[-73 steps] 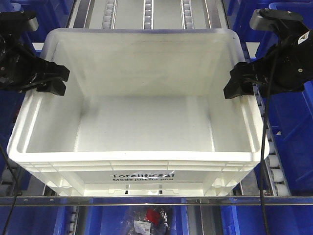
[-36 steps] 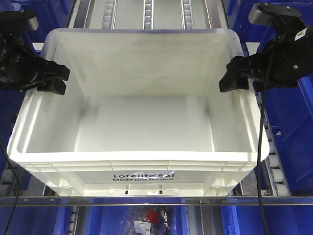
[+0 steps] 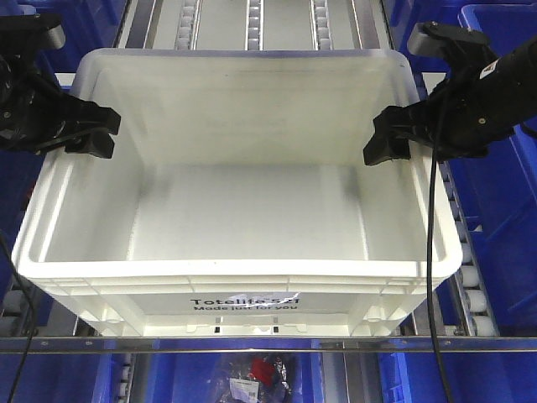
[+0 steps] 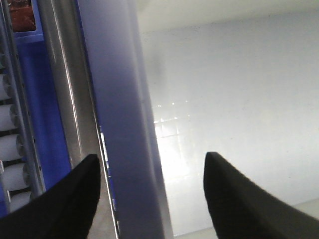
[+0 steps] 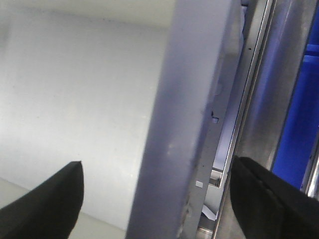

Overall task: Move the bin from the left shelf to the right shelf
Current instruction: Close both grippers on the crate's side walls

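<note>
The white bin [image 3: 243, 210] with black "Totelife" print on its front sits on the shelf rollers, open side up and empty. My left gripper [image 3: 99, 134] is open over the bin's left wall. In the left wrist view the rim [image 4: 124, 124] runs between the two black fingers of the gripper [image 4: 149, 194]. My right gripper [image 3: 382, 136] is open over the bin's right wall. In the right wrist view the rim [image 5: 194, 124] lies between the two fingers of the gripper [image 5: 157, 199]. Neither gripper grips the wall.
Blue plastic bins [image 3: 503, 193] stand at both sides and below. Roller tracks [image 3: 252, 21] run behind the bin. A metal shelf rail [image 3: 268, 343] crosses the front. A clear bag with red parts [image 3: 260, 374] lies underneath. Metal rails [image 4: 65, 99] flank the bin.
My right gripper has moved left and slightly down, and its fingers still reach over the bin's right wall. The left gripper and the bin have barely moved.
</note>
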You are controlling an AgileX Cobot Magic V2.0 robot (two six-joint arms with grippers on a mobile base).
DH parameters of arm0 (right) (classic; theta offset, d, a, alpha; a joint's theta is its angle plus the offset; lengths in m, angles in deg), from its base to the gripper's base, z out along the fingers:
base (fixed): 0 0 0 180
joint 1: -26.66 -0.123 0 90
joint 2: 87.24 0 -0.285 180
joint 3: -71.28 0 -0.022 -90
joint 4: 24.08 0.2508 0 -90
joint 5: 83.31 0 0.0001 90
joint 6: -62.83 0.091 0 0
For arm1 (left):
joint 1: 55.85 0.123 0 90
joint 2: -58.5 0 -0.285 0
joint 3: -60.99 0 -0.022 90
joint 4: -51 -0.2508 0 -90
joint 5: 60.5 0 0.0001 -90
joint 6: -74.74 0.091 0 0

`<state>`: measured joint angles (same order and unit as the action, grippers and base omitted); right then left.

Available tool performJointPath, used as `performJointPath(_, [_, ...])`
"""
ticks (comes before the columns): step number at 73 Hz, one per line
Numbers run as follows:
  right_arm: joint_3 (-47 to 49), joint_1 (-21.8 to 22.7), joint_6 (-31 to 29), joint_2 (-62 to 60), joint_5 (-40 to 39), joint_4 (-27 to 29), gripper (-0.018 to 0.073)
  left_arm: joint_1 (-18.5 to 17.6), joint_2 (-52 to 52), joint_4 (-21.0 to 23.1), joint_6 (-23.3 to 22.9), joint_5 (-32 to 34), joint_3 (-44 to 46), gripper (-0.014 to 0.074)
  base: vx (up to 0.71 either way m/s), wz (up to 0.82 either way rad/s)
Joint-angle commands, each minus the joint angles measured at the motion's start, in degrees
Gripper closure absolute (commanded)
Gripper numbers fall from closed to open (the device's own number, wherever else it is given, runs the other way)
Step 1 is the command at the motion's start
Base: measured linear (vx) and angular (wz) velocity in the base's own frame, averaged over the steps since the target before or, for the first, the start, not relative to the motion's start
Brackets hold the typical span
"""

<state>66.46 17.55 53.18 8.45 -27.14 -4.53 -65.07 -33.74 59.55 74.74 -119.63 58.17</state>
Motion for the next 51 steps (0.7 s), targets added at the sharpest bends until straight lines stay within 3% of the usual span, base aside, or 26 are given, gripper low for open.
performJointPath(1, [1.8, 0.2, -0.6, -1.2, -2.2, 1.2, 0.0006, 0.0, 1.9, 0.6, -0.5, 2.5, 1.7, 0.0164, 0.00, 0.00])
performJointPath(32, [1.8, 0.2, -1.4, -0.8, -3.1, 2.1, 0.0068, 0.0, 1.9, 0.6, -0.5, 3.1, 1.7, 0.0168, 0.00, 0.00])
performJointPath(41, [1.8, 0.2, -1.4, -0.8, -3.3, 2.1, 0.0172, 0.0, 1.9, 0.6, -0.4, 3.6, 1.7, 0.0232, 0.00, 0.00])
performJointPath(51, [1.8, 0.2, -1.4, -0.8, -3.5, 2.1, 0.0361, 0.0, 1.9, 0.6, -0.4, 4.2, 1.7, 0.0402, 0.00, 0.00])
